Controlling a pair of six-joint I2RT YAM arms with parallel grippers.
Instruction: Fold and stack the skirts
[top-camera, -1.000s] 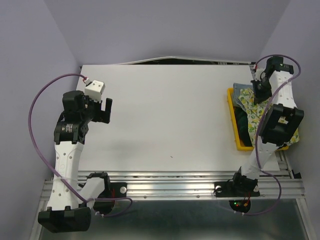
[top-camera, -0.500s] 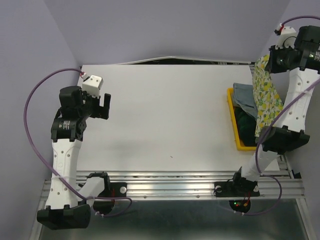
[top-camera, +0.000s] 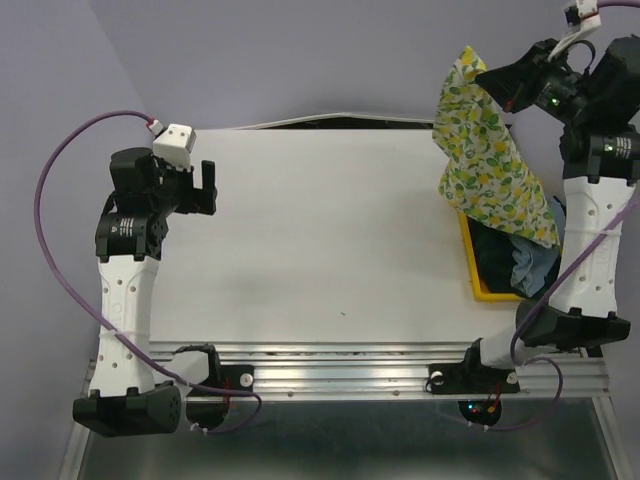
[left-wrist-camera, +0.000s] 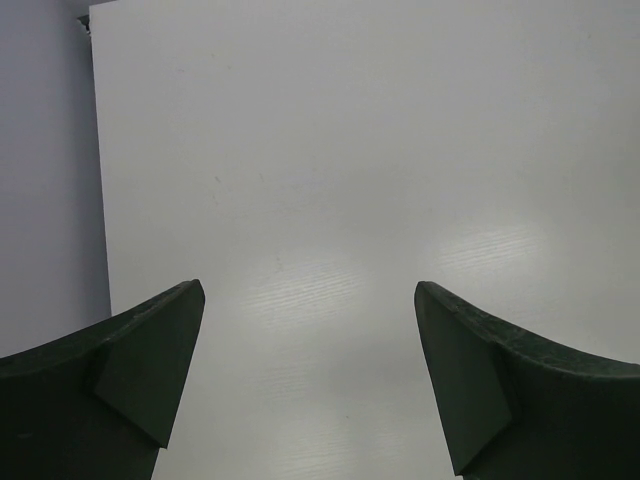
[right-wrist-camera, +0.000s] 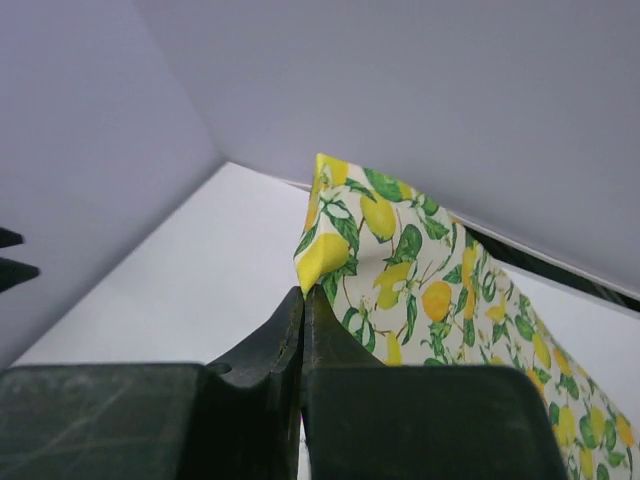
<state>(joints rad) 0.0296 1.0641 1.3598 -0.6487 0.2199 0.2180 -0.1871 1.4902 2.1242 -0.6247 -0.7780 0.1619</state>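
Lemon-print skirt (top-camera: 492, 165) hangs in the air from the right gripper (right-wrist-camera: 303, 300), whose jaws are pressed flat together on a top corner of the thin cloth. You see it drape as a loose triangle, its lower edge over the rigid yellow tray (top-camera: 470, 265) at the right edge of the table (top-camera: 320, 230). In the tray lie the crumpled blue-grey skirt (top-camera: 530, 268) and a dark skirt (top-camera: 492, 255) whose pattern is hard to make out; the right arm hides part of both. The left gripper (left-wrist-camera: 310, 300) hovers over smooth matte white tabletop, jaws spread wide, holding nothing.
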